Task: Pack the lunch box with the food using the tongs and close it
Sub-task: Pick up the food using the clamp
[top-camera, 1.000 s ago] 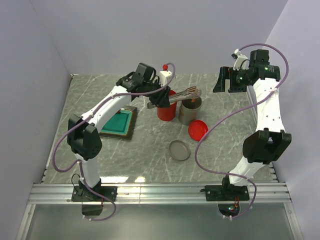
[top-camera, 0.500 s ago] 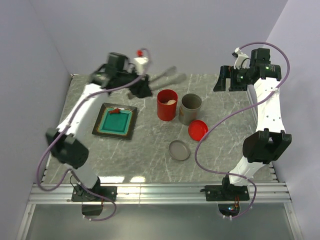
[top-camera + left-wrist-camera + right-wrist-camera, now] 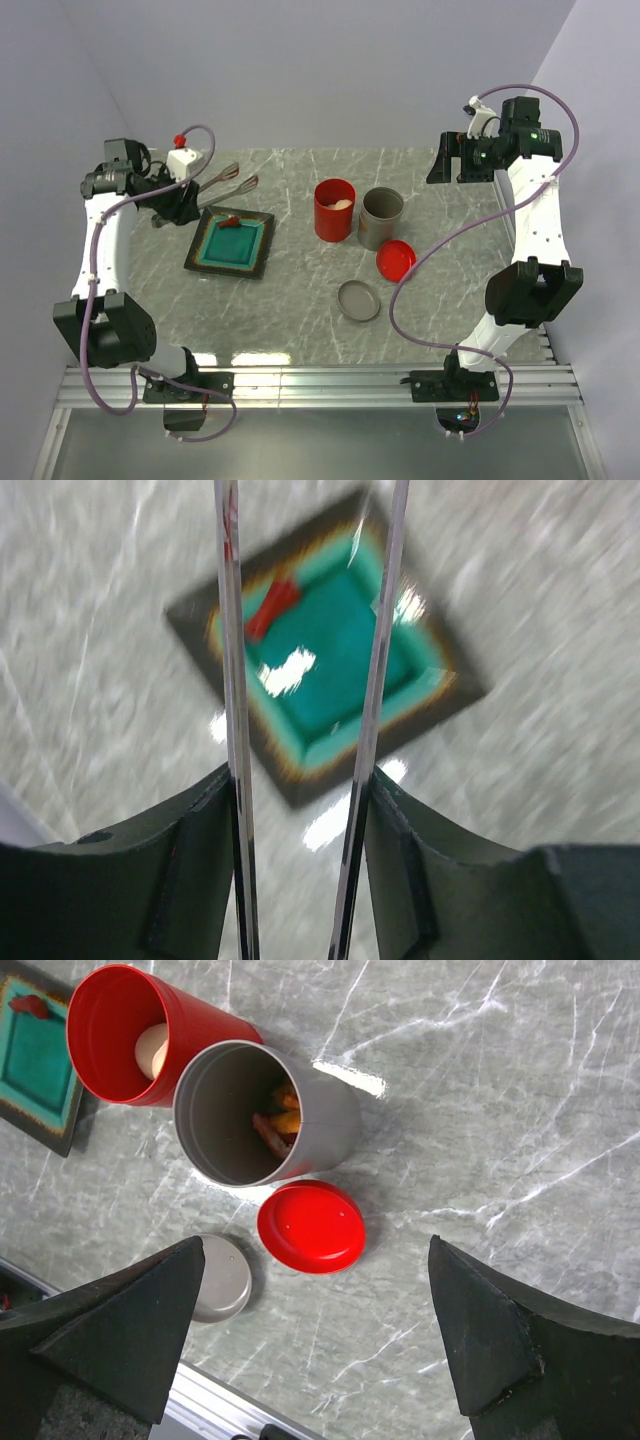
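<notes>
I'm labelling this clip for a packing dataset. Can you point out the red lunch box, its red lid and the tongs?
red lunch box (image 3: 335,225): top external view, on its outer side wall.
red lid (image 3: 311,1227): right wrist view, middle of its top face.
tongs (image 3: 380,650): left wrist view, on one slim metal arm.

Plain pale lilac walls (image 3: 330,70) enclose a grey marble-patterned table (image 3: 285,320); a ribbed metal rail (image 3: 320,385), perhaps aluminium, edges its near side.

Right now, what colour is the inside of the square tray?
The tray is teal inside, clearest in the top external view.
</notes>
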Action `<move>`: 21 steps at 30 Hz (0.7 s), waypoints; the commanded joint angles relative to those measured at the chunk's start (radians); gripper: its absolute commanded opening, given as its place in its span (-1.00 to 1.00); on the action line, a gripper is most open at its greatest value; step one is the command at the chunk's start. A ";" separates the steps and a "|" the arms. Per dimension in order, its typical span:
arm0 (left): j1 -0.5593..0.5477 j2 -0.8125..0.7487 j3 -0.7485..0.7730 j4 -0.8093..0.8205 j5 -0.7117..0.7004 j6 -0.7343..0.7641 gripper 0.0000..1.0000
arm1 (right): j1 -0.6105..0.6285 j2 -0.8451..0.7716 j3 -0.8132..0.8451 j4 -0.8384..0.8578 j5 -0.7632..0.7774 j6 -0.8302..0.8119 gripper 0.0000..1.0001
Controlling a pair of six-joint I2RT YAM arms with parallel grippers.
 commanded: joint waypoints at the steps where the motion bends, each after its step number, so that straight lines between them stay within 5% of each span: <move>1: 0.039 -0.001 -0.035 -0.037 -0.046 0.210 0.06 | -0.006 -0.001 0.002 0.003 -0.021 -0.012 0.99; 21: 0.050 0.092 -0.238 0.180 -0.235 0.389 -0.01 | -0.006 0.001 -0.013 0.000 -0.015 -0.007 0.99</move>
